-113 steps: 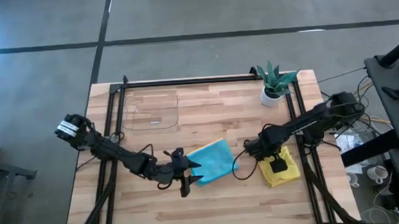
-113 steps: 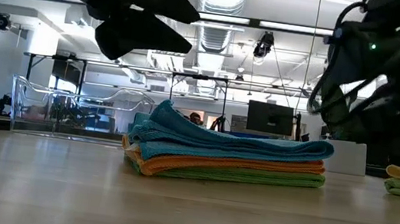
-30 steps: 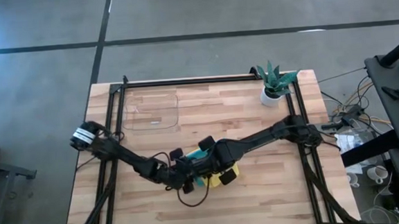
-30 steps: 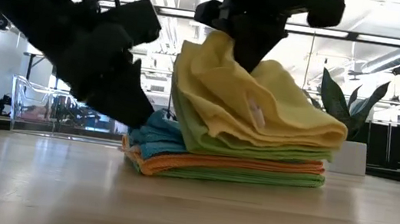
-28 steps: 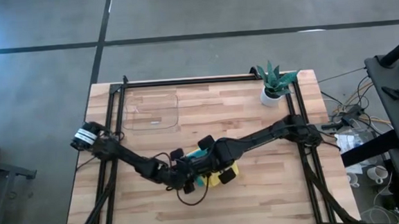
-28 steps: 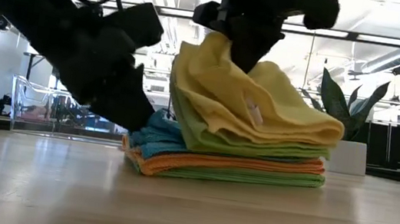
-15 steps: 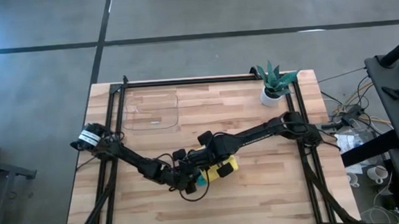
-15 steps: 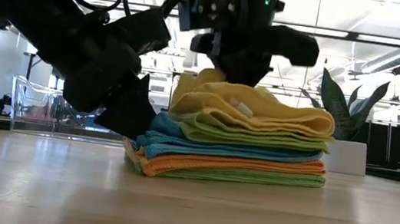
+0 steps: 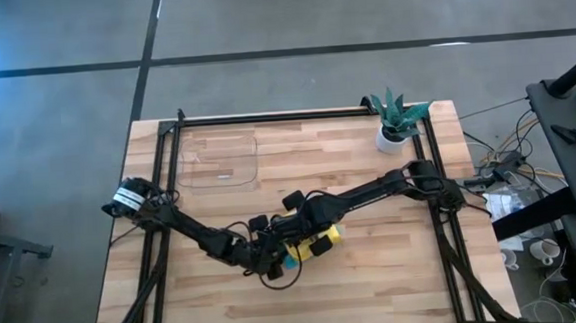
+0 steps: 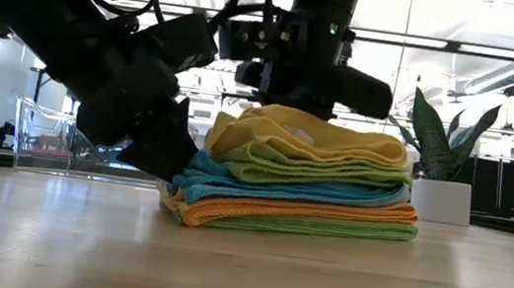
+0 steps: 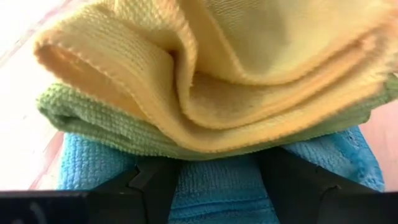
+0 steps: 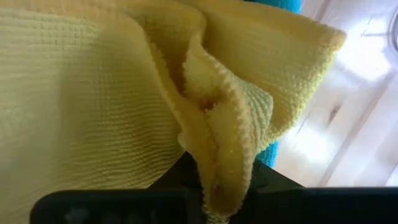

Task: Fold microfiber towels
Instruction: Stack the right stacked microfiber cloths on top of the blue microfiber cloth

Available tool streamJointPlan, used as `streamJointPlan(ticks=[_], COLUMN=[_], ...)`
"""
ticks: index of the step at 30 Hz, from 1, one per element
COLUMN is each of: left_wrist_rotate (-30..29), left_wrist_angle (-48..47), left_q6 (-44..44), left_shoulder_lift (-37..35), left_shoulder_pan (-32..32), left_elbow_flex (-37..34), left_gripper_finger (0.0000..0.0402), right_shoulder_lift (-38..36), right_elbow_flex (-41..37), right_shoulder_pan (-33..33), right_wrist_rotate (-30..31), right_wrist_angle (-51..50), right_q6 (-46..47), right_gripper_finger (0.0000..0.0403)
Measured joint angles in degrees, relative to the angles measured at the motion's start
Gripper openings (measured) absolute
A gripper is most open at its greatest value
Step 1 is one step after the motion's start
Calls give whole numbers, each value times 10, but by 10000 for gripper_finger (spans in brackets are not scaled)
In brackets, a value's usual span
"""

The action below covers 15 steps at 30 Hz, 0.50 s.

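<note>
High view: wooden slatted table [image 9: 375, 276], both dark arms meeting near its middle over a small stack of soft square microfiber towels [image 9: 308, 242], yellow on top, a sliver of teal at the near edge. Left gripper [image 9: 267, 258] reaching in from the left, against the stack's left side. Right gripper [image 9: 297, 219] lying across the top of the stack from the right. Clear plastic tray [image 9: 220, 159] toward the far left, small green potted plant in a white pot [image 9: 398, 120] at the far right corner, both well apart from the stack.

Low view: five folded layers, from the table up: lime green towel [image 10: 325, 230], orange towel [image 10: 298, 209], teal blue towel [image 10: 291, 186], second lime green towel [image 10: 323, 168], yellow towel [image 10: 308, 131] bunched on top. Right gripper pressed down on the yellow layer; left gripper at the stack's left edge, level with the teal layer.

Left wrist view: two dark fingers [image 11: 152, 183] spread wide, resting on the teal cloth beneath the yellow and green folds, gripping nothing.

Right wrist view: a raised pleat of the yellow towel pinched between the narrow dark jaws, teal showing just behind.
</note>
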Motion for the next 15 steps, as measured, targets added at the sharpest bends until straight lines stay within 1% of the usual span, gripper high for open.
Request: streamJointPlan(ticks=[2, 4, 7, 11, 15], left_wrist_rotate=[0, 0, 0, 0, 0], left_wrist_angle=[0, 0, 0, 0, 1], left_q6=[0, 0, 0, 3, 3], left_shoulder_lift=[0, 0, -1, -1, -1], left_shoulder_pan=[0, 0, 0, 0, 0], left_elbow_flex=[0, 0, -1, -1, -3], left_gripper_finger=[206, 206, 206, 206, 206], right_shoulder_lift=[0, 0, 0, 0, -8], right_elbow_flex=[-7, -9, -7, 5, 31], right_shoulder_pan=[-2, -2, -4, -4, -4], right_wrist_rotate=[10, 39, 42, 43, 46], right_wrist_angle=[3, 3, 1, -6, -42], right_q6=[1, 11, 15, 21, 30], right_gripper_finger=[31, 33, 46, 88, 140])
